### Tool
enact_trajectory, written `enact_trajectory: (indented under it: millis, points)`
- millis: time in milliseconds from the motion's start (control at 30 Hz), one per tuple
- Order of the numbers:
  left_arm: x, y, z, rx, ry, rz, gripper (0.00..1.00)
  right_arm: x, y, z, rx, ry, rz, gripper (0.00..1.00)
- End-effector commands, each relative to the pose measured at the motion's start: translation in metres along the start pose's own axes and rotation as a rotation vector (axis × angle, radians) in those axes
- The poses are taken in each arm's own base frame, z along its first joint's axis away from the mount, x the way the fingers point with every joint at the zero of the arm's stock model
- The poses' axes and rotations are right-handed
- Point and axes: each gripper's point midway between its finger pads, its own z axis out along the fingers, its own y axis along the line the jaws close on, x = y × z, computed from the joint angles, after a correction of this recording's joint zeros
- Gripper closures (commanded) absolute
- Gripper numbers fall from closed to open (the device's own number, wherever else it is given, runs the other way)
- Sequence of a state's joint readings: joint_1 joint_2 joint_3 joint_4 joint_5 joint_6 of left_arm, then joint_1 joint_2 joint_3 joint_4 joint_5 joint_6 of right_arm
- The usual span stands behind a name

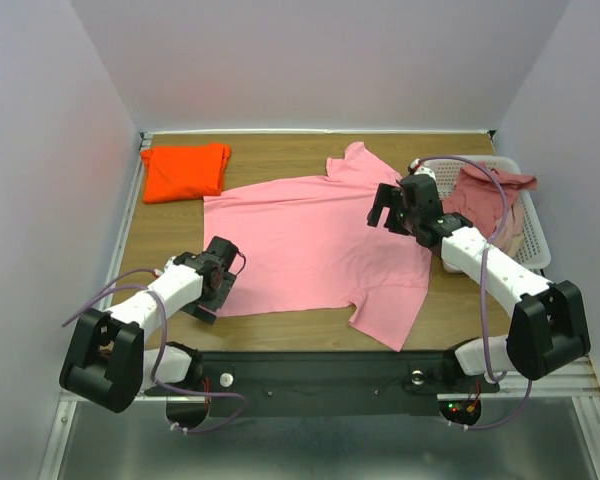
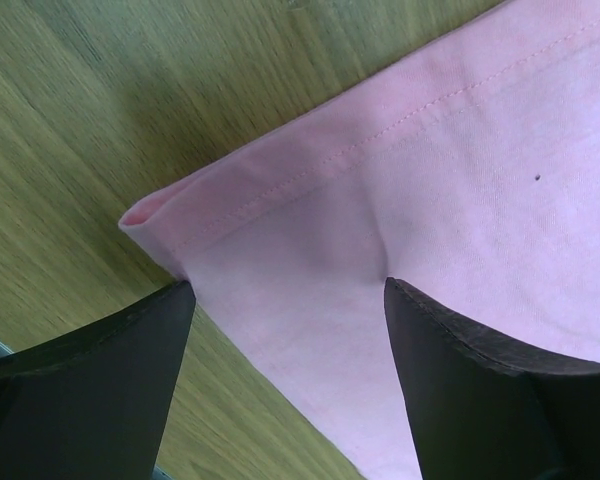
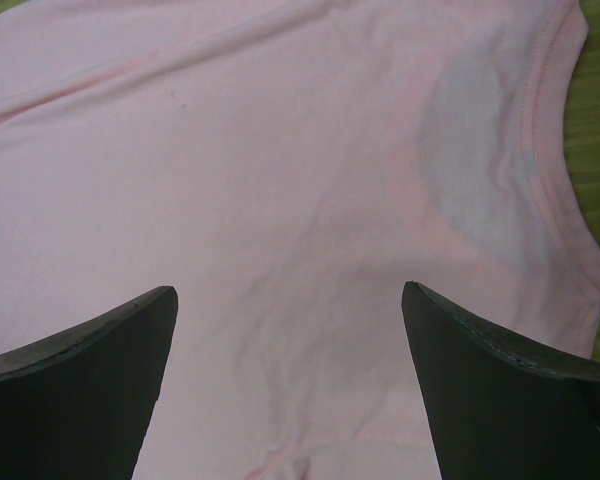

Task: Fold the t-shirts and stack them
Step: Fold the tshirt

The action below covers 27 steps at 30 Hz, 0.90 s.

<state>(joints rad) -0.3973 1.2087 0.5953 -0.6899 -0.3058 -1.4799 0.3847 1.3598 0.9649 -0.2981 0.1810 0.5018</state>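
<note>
Both pincers stand released. The left gripper (image 1: 225, 268) hangs with its jaws spread wide over the near-left hem corner of the pink t-shirt (image 1: 310, 240). The right gripper (image 1: 386, 207) hovers with its jaws just as far apart over the same shirt's chest, close to the neckline, and neither grasps anything. Under them runs the wooden table (image 1: 280, 150), and the pink shirt takes up most of its middle. It lies flat and sideways, hem to the left and neck to the right, with one sleeve pointing to the far edge and the other to the near edge. At the far right sits a white mesh basket (image 1: 535, 235) holding a crumpled heap of dusty rose t-shirts (image 1: 495, 185). In the far-left corner lies the orange t-shirt (image 1: 185, 170), folded into a neat block just beside the pink shirt's far hem corner. From the left wrist camera, the stitched hem corner (image 2: 155, 212) shows between the two dark fingers (image 2: 100, 390), its tip rolled up a little off the wood. From the right wrist camera, the ribbed collar (image 3: 552, 150) curves down the right side, with a greyish patch (image 3: 470, 150) just inside it. A tiny dark speck (image 2: 535, 178) marks the cloth near the hem.
</note>
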Motion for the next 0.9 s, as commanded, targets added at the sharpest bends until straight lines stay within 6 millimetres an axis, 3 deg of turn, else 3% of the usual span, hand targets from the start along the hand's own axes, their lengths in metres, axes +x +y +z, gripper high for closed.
enact_trajectory:
  millis: [0, 67, 100, 200, 300, 433, 500, 633, 733, 767, 833, 867]
  points:
    - [-0.004, 0.008, 0.011, -0.034, -0.045, -0.020, 0.16, -0.018, 0.004, -0.007, -0.015, -0.069, 0.014, 0.00]
    - [-0.006, 0.007, 0.012, -0.032, -0.053, -0.022, 0.30, -0.017, 0.002, -0.007, -0.006, -0.071, 0.013, 0.00]
    - [-0.006, 0.007, 0.013, -0.031, -0.057, -0.020, 0.43, -0.017, 0.001, -0.007, -0.004, -0.072, 0.015, 0.00]
    - [-0.007, 0.007, 0.014, -0.036, -0.065, -0.019, 0.62, -0.018, -0.001, -0.008, 0.006, -0.081, 0.017, 0.00]
    - [-0.007, 0.009, 0.016, -0.049, -0.068, -0.010, 0.67, -0.018, -0.002, -0.009, 0.010, -0.085, 0.016, 0.00]
    - [-0.007, 0.008, 0.016, -0.047, -0.068, -0.006, 0.85, -0.018, -0.004, -0.011, 0.012, -0.086, 0.026, 0.00]
    - [-0.007, 0.008, 0.016, -0.040, -0.068, -0.003, 1.00, -0.016, -0.003, -0.015, -0.001, -0.084, 0.033, 0.00]
    - [-0.007, 0.006, 0.013, -0.013, -0.064, 0.001, 1.00, 0.003, -0.006, -0.028, -0.017, -0.028, 0.071, 0.00]
    - [-0.010, 0.004, 0.011, 0.008, -0.072, 0.025, 1.00, 0.030, -0.011, -0.043, -0.013, 0.060, 0.087, 0.00]
    - [-0.010, 0.004, 0.012, 0.014, -0.074, 0.038, 1.00, 0.050, -0.009, -0.050, -0.004, 0.118, 0.054, 0.00]
    - [-0.010, 0.002, 0.010, 0.035, -0.074, 0.072, 1.00, 0.068, -0.003, -0.061, 0.015, 0.162, 0.021, 0.00]
    - [-0.010, 0.001, 0.010, 0.042, -0.075, 0.080, 1.00, 0.089, 0.001, -0.071, 0.045, 0.202, -0.050, 0.00]
